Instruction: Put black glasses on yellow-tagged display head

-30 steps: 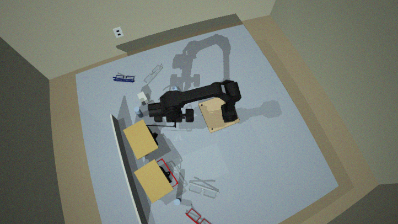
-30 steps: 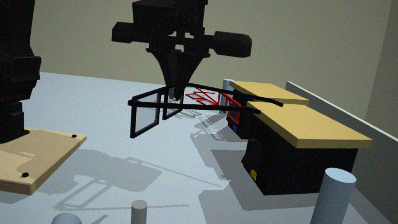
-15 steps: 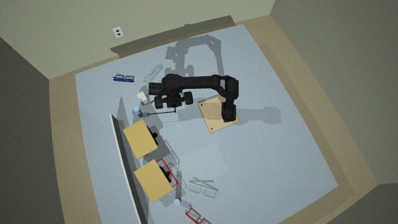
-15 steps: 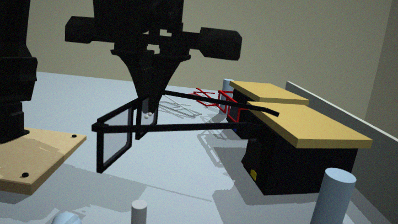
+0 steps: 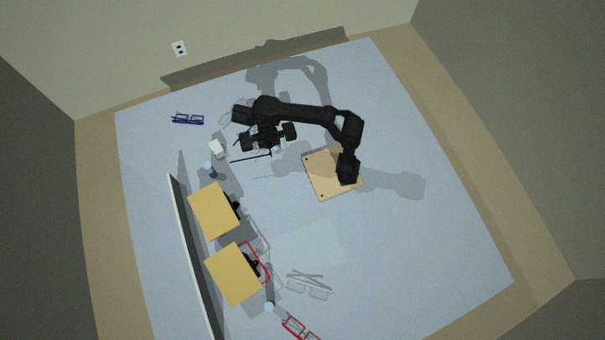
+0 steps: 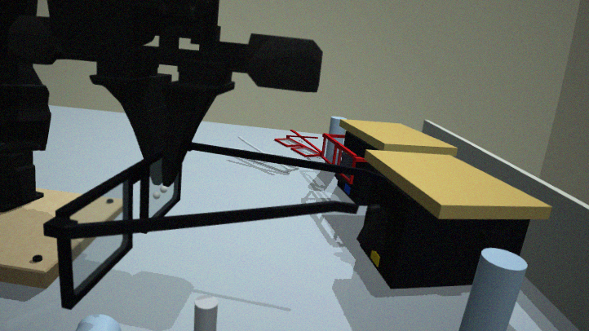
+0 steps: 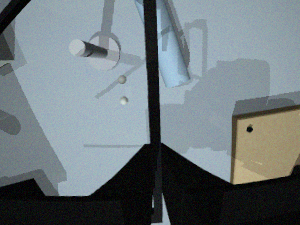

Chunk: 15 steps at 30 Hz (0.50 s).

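The jaws of the gripper (image 5: 270, 145) (image 6: 167, 182) (image 7: 154, 145) were closed on the black glasses (image 5: 250, 158) (image 6: 217, 215) (image 7: 151, 74), thin-barred with squarish clear lenses, holding them aloft near the bridge. Beyond the jaws, on the side the hooked temples pointed, the blocky black display head (image 5: 234, 207) (image 6: 434, 249) with the yellow tag (image 6: 374, 258) stood unfitted beneath its flat, tan board (image 5: 213, 211) (image 6: 456, 183). Picking up was done; seating, straightening and release remained.
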Motion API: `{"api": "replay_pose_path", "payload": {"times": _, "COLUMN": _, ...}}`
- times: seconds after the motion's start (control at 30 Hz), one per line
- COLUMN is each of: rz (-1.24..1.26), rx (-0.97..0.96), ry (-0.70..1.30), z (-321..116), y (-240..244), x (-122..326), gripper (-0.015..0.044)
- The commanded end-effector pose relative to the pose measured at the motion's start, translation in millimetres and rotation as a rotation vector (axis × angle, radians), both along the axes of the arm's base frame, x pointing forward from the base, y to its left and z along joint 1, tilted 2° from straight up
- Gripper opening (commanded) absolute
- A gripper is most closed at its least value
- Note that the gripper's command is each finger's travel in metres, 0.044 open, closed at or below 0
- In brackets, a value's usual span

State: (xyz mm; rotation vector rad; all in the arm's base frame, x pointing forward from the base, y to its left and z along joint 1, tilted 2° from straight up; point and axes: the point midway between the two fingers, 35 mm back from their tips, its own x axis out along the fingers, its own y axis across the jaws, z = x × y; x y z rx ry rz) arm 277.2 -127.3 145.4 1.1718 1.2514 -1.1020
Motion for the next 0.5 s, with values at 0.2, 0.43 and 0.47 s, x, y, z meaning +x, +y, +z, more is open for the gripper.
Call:
{"api": "replay_pose_path", "payload": {"times": 0.2, "rz": 0.013, "rx": -0.001, "ry": 0.006, "z": -24.7, "y": -2.7, "x": 0.9, "gripper": 0.0000}}
{"api": "replay_pose_path", "payload": {"times": 0.43, "rz": 0.013, "rx": -0.001, "ry": 0.006, "z": -55.5, "y": -1.4, "x": 0.7, "gripper": 0.0000}}
{"api": "replay_pose_path", "payload": {"times": 0.47, "rz": 0.013, "rx": -0.001, "ry": 0.006, "z": -58.4, "y": -1.2, "x": 0.5, "gripper": 0.0000}}
